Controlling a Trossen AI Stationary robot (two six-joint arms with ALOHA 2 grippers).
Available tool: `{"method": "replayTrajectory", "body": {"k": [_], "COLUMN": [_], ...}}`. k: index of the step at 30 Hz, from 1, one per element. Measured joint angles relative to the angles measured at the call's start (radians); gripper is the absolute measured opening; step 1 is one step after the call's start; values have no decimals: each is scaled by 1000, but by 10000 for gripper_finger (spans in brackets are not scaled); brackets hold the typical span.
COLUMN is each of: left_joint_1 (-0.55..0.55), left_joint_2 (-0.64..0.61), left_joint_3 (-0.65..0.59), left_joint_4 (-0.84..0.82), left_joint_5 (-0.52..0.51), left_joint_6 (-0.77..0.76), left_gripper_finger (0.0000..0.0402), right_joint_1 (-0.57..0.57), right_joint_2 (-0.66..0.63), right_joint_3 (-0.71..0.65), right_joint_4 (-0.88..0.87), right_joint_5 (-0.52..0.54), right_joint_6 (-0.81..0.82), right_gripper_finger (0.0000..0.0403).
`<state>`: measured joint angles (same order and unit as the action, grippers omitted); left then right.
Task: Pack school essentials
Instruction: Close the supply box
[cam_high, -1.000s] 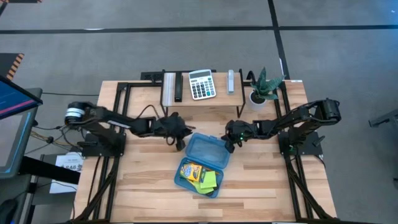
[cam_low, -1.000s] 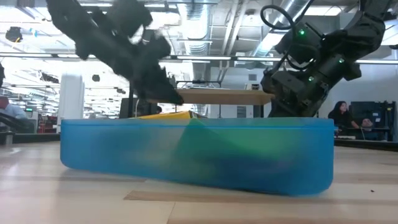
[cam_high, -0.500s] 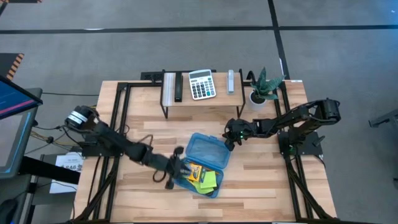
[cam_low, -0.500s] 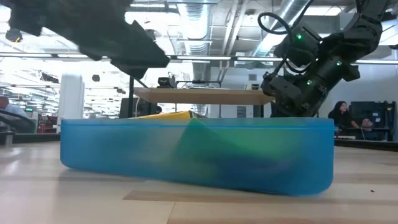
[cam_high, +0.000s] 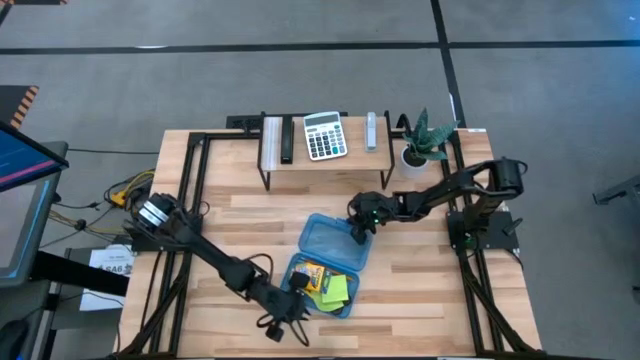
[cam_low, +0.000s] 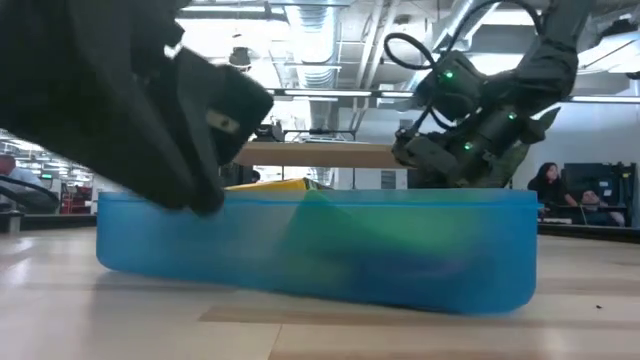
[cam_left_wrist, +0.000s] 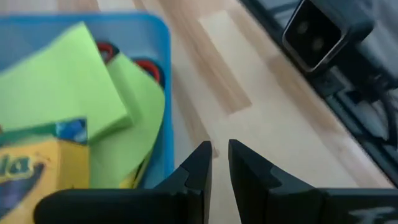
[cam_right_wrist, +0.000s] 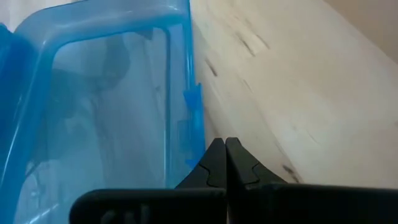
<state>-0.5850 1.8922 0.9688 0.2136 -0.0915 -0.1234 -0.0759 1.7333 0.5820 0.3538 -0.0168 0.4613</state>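
An open blue plastic box (cam_high: 296, 292) lies mid-table, its lid (cam_high: 333, 240) swung flat toward the far side. Inside lie the yellow-green crayon box (cam_left_wrist: 31, 168), lime-green sticky notes (cam_left_wrist: 56, 93) and red scissor handles (cam_left_wrist: 148, 67). I cannot make out the pencils or the blue piece. My left gripper (cam_high: 293, 308) is low beside the box's near-left corner, fingers a narrow gap apart (cam_left_wrist: 219, 149) and holding nothing. My right gripper (cam_high: 358, 230) is shut at the lid's far-right rim. My right gripper's shut fingertips (cam_right_wrist: 225, 144) point slanting down at the lid's rim, beside its small latch tab (cam_right_wrist: 193, 96). I cannot tell whether they touch the lid, which lies flat on the table. My left gripper stands next to the box wall (cam_left_wrist: 166, 93); no touch shows.
A low shelf along the far edge carries the grey-white calculator (cam_high: 325, 135), with a potted plant (cam_high: 420, 145) to its right. A small camera (cam_left_wrist: 317, 34) sits at the table's near edge, close to my left gripper. Bare wood lies left and right of the box.
My left arm has swept from the far side of the lid, along the box's left side, toward the near edge, and now sits low at the box's near-left corner. My right gripper has moved slightly left and down onto the lid's rim. The box has stayed put.
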Motion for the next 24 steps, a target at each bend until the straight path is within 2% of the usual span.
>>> {"method": "replayTrajectory", "body": {"k": [11, 24], "left_joint_1": [8, 29], "left_joint_2": [25, 24], "left_joint_3": [19, 19], "left_joint_4": [-35, -40], "left_joint_5": [-68, -78], "left_joint_6": [-54, -62], "left_gripper_finger": [42, 43], "right_joint_1": [6, 7], "right_joint_2": [-38, -189], "right_joint_3": [44, 47], "right_joint_4": [-37, -66], "right_joint_5": [-90, -90], "right_joint_6": [-24, -52], "right_gripper_finger": [1, 1]}}
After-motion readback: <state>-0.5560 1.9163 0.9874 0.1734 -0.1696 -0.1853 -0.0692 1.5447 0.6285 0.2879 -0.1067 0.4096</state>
